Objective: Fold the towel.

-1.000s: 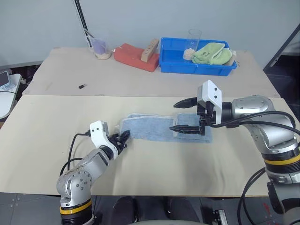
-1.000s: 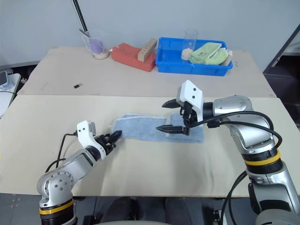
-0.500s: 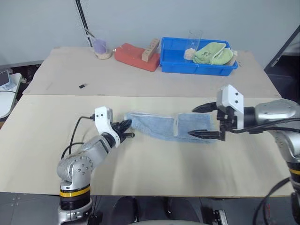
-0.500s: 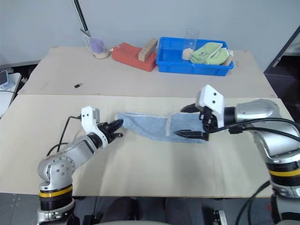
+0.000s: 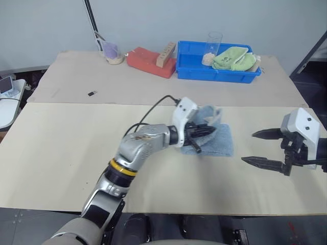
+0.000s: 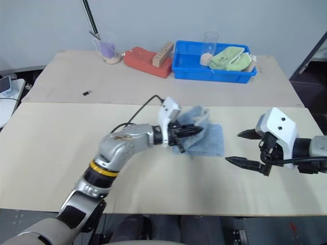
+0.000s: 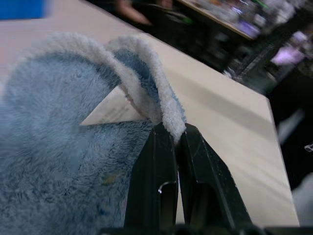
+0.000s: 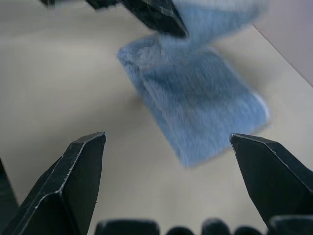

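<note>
The light blue towel [image 5: 219,139] lies in the middle of the near table, partly doubled over. My left gripper [image 5: 208,130] is shut on one hem of it and holds that end lifted over the flat part, pointing to the right. In the left wrist view the black fingers [image 7: 156,171] pinch the whitish edge of the towel [image 7: 58,147], which curls up in a loop. My right gripper [image 5: 249,147] hangs open to the right of the towel, apart from it, with nothing between its fingers. In the right wrist view the towel [image 8: 195,103] lies beyond the spread fingers.
On the far table stand a blue bin [image 5: 204,71] holding a lime-green cloth [image 5: 232,57] and a clear cup [image 5: 213,43], a red block [image 5: 148,62], and a cup with something purple [image 5: 110,51]. A small dark item [image 5: 91,93] lies far left.
My left gripper shut on the towel's left end and swept it up and to the right over the rest. My right gripper drew back to the right, off the towel, still open.
</note>
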Robot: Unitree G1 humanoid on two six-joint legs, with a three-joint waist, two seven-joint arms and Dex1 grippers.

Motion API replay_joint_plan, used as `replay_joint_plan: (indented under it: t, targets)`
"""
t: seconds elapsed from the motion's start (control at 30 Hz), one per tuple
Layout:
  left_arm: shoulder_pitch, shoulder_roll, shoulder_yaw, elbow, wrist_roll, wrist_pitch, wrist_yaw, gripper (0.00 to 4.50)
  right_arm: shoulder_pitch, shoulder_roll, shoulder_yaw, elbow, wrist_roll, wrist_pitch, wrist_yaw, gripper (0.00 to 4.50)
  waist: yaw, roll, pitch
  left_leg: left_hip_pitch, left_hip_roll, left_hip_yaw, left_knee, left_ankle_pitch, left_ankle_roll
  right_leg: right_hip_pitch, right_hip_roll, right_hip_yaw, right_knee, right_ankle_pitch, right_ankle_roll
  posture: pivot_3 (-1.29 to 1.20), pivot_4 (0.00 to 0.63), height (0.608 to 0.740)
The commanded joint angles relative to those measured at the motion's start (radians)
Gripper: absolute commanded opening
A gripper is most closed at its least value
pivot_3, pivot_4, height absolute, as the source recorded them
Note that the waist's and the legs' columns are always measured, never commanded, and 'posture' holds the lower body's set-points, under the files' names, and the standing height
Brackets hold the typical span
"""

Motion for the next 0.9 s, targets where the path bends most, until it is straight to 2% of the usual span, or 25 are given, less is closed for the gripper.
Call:
replay_joint_plan:
  t: [0.03,0.1,0.2,0.43,0.47,0.57,0.7,0.9]
  targets:
    - [-0.030,-0.046,-0.040,0.085,0.079,-0.143,-0.085,0.10,0.027,0.009,-0.081,-0.069,0.030,0.039,-0.032,4.50,-0.007,-0.002,0.001,0.001,0.000,-0.001,0.000,0.000,0.000,0.002,0.000,0.000,0.000,-0.001,0.002,0.00,0.150,0.717]
    - [-0.035,-0.067,-0.052,0.120,0.116,-0.183,-0.103,0.10,0.037,0.020,-0.096,-0.085,0.042,0.059,-0.058,4.50,-0.009,-0.003,0.002,0.002,0.000,-0.003,0.000,0.000,0.000,0.003,0.001,0.000,-0.001,-0.004,0.007,0.00,0.150,0.717]
    - [-0.033,-0.084,-0.049,0.133,0.140,-0.205,-0.130,1.05,0.043,0.024,-0.099,-0.087,0.049,0.066,-0.083,4.50,-0.008,-0.003,0.002,0.001,0.000,-0.004,0.000,0.000,0.000,0.004,0.001,0.000,0.000,-0.004,0.007,0.00,0.150,0.717]
    - [-0.020,-0.063,-0.024,0.077,0.156,-0.238,-0.202,4.19,-0.016,0.018,-0.030,-0.017,0.032,0.026,-0.133,4.50,-0.008,-0.003,0.002,0.001,-0.001,-0.005,0.000,0.000,0.001,0.004,0.000,0.000,-0.001,-0.004,0.006,0.00,0.150,0.717]
    - [-0.017,-0.041,-0.011,0.050,0.154,-0.249,-0.221,4.44,-0.046,0.022,0.001,0.005,0.025,0.016,-0.152,4.50,-0.011,-0.003,0.002,0.001,-0.001,-0.005,0.000,0.000,0.001,0.004,0.000,0.000,-0.001,-0.004,0.006,0.00,0.150,0.717]
    - [-0.015,0.040,0.024,-0.006,0.156,-0.275,-0.275,4.44,-0.122,0.043,0.081,0.053,0.013,0.001,-0.203,4.50,-0.015,-0.001,0.001,0.002,0.000,-0.005,0.000,0.000,0.001,0.004,0.001,0.001,0.000,-0.003,0.006,0.00,0.150,0.717]
    - [0.032,0.238,0.120,-0.105,0.123,-0.311,-0.405,4.44,-0.253,0.165,0.235,0.128,-0.023,-0.024,-0.322,4.50,-0.024,0.002,-0.001,0.003,0.001,-0.006,-0.001,0.000,0.000,0.003,0.004,0.001,0.001,-0.004,0.005,0.00,0.150,0.717]
    - [0.132,0.496,0.218,-0.235,0.050,-0.299,-0.591,4.44,-0.347,0.290,0.394,0.324,-0.132,-0.132,-0.381,4.50,-0.022,0.004,-0.002,0.001,0.002,-0.007,0.001,0.000,0.000,-0.004,0.001,-0.001,0.002,-0.002,0.001,0.00,0.150,0.717]
